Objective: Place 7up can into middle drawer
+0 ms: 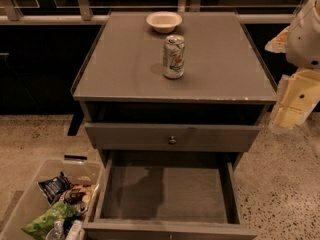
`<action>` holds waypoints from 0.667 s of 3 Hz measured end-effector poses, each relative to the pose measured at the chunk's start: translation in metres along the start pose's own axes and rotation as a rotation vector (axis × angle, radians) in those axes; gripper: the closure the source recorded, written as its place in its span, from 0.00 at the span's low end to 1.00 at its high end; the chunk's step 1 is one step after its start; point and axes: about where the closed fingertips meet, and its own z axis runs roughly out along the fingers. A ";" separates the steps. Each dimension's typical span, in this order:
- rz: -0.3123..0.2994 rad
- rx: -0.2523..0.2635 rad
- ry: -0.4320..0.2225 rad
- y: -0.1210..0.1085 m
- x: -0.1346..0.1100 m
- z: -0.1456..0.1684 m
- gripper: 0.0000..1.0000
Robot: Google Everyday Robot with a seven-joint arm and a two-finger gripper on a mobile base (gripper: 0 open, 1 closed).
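The 7up can (173, 57), white-silver with green and reddish markings, stands upright near the middle of the cabinet top (125, 74). The middle drawer (170, 191) is pulled far out below it, showing a flat floor with nothing on it and low side walls. My gripper (289, 106) hangs at the right edge of the view, beside the cabinet's right front corner. It is well to the right of the can and holds nothing that I can see.
A cream round bowl (164, 21) sits at the back of the cabinet top. A drawer front with a small round knob (172, 140) sits just above the open drawer. A clear bin of snack bags (55, 204) stands on the floor at lower left.
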 end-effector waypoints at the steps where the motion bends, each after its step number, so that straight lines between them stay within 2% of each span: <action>1: 0.000 0.002 -0.001 0.000 0.000 0.000 0.00; 2: 0.003 -0.042 -0.055 -0.009 -0.004 0.029 0.00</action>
